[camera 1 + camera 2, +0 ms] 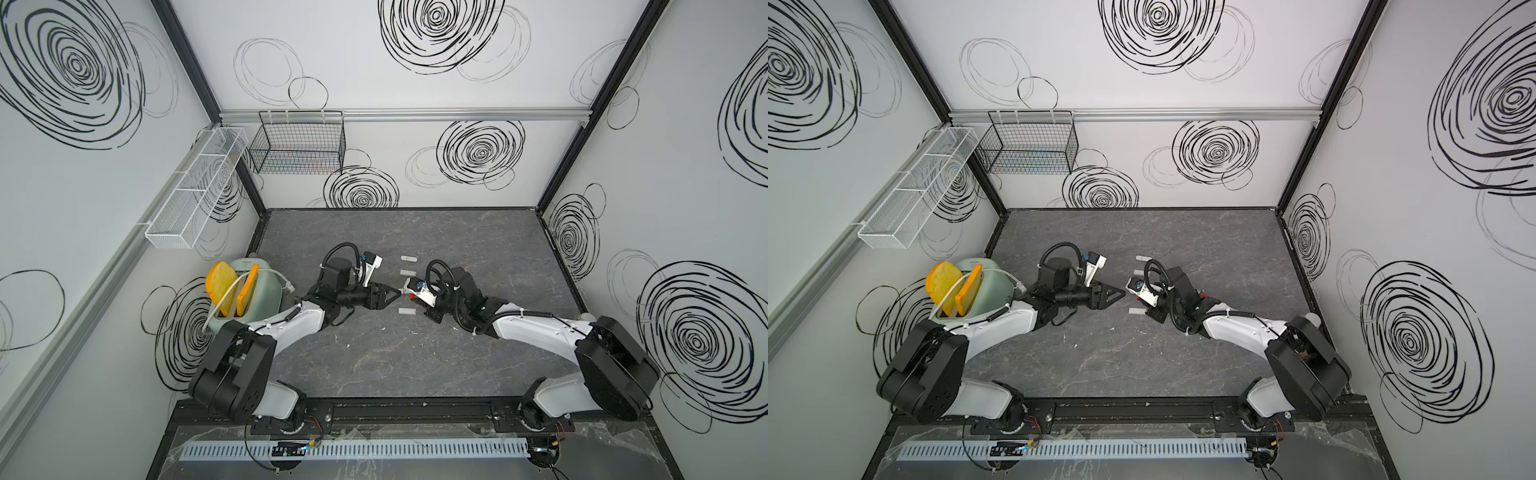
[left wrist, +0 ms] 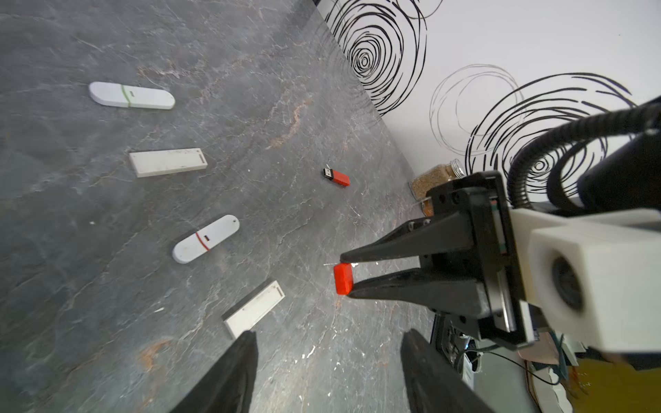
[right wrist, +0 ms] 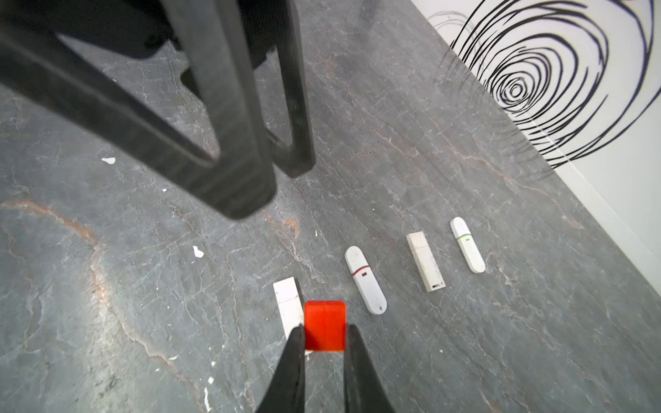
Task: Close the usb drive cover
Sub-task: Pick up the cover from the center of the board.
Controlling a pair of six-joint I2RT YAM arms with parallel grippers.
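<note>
Right gripper [image 3: 324,330] clamped on red USB cap [image 3: 324,318]; left gripper [image 2: 329,334] parted wide, empty, opposite; uncapped red USB drive [image 2: 339,177] lying apart.

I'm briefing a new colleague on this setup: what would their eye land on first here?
The bright red cap pinched in the right gripper stands out most against the dark marble-look table. A red USB drive with its connector bare lies alone on the table, apart from a row of four white USB drives. At the table's left edge, a mint toaster holds yellow toast slices.
</note>
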